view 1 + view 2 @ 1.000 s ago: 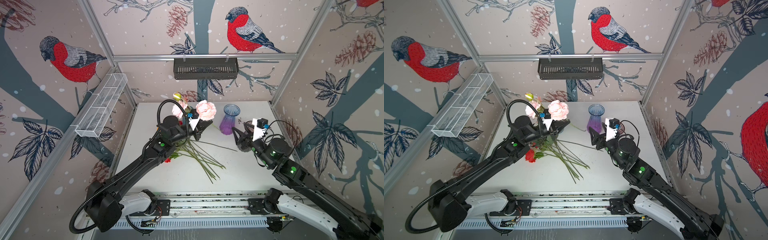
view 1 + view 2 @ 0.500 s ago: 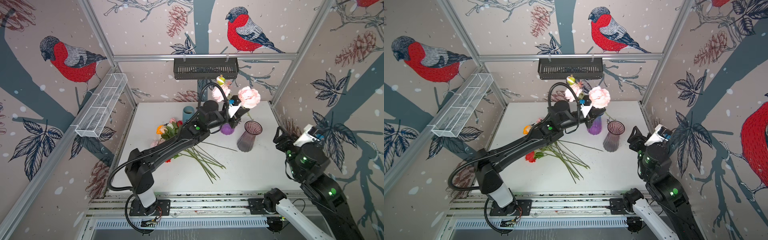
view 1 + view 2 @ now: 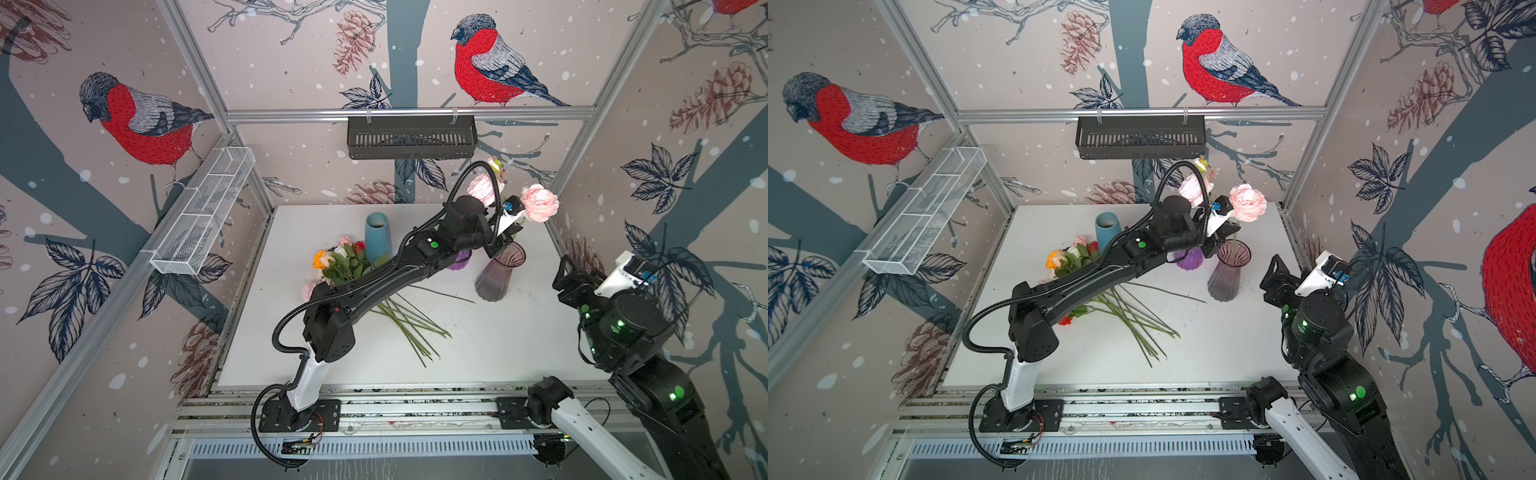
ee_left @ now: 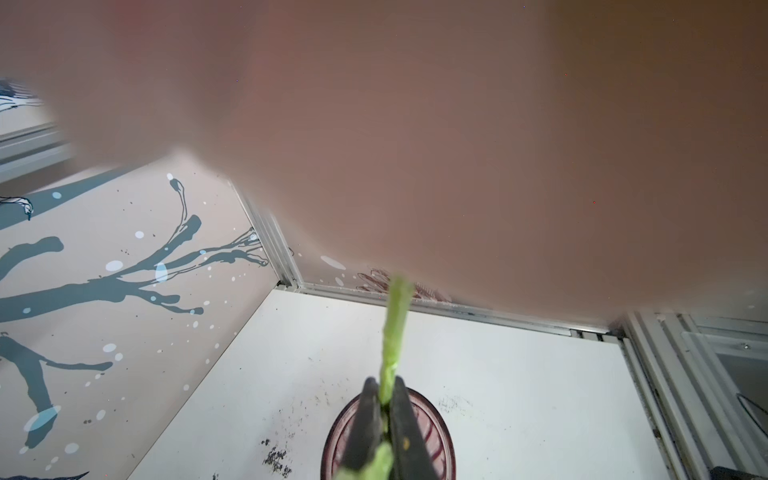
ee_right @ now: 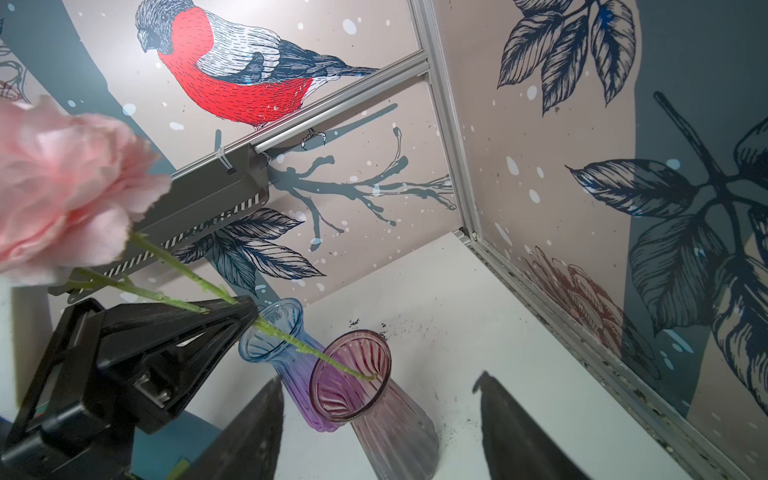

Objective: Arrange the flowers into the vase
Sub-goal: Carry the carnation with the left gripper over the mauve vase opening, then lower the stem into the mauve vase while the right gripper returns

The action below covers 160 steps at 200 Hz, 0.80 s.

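Reaching across the white table (image 3: 498, 345) in both top views, the left gripper (image 3: 500, 245) is pinching the thin green stem of a ruffled pink flower (image 3: 539, 203). It is hovering just over the flared mouth of the ribbed, smoky mauve vase (image 3: 494, 278). Loose flowers (image 3: 340, 262) are lying in a heap mid-table, stems fanning toward the front, beside a matte blue vase (image 3: 377, 237). A glossy purple vase (image 3: 460, 262) is peeking from under the arm. The right gripper (image 3: 573, 274) is sitting well off to the side, jaws spread, holding nothing.

Over to the left wrist view: two dark fingers (image 4: 370, 415) are pressing together on the bumpy stem (image 4: 395, 328). The vase's round rim is showing right beneath, and a soft pink blur is filling everything above.

Right wrist view now: the stem's tip (image 5: 365, 376) is ending just inside the mauve rim, close against the glass, and the frilly bloom is leaning out sideways.
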Available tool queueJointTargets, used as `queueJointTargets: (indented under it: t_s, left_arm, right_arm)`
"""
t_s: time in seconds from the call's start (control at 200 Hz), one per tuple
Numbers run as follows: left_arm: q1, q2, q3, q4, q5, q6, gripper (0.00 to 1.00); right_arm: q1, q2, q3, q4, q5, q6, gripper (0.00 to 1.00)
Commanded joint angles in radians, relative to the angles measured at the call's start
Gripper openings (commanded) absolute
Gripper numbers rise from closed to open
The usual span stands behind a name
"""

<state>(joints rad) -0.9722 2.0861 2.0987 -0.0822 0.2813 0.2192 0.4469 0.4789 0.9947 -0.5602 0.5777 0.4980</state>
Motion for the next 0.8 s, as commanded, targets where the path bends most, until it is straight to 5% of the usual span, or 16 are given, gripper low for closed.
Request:
queueJointTargets:
  t_s: [0.0, 0.03, 0.145, 0.185, 0.53, 0.796]
  left_arm:
    - [-0.015, 0.051, 0.089, -0.152, -0.040, 0.074, 0.00]
    - [-0.019, 0.068, 0.119, -0.181, -0.046, 0.079, 0.03]
    - [-0.026, 0.107, 0.194, -0.259, -0.057, 0.079, 0.50]
    - [-0.026, 0.103, 0.186, -0.259, -0.060, 0.074, 0.58]
    - [-0.025, -0.053, -0.033, -0.241, -0.116, 0.087, 0.63]
    - [0.024, -0.362, -0.499, 0.039, -0.205, 0.017, 0.63]
  right_arm:
    - [0.002, 0.000, -0.003, 0.005, 0.004, -0.013, 0.74]
    - [0.002, 0.000, -0.005, 0.006, 0.001, -0.014, 0.74]
    - [0.002, 0.005, -0.010, 0.012, -0.008, -0.016, 0.74]
    - [0.001, 0.009, -0.010, 0.014, -0.012, -0.017, 0.74]
    - [0.002, 0.054, -0.010, 0.040, -0.058, -0.021, 0.74]
    - [0.000, 0.127, -0.041, 0.087, -0.251, -0.061, 0.75]
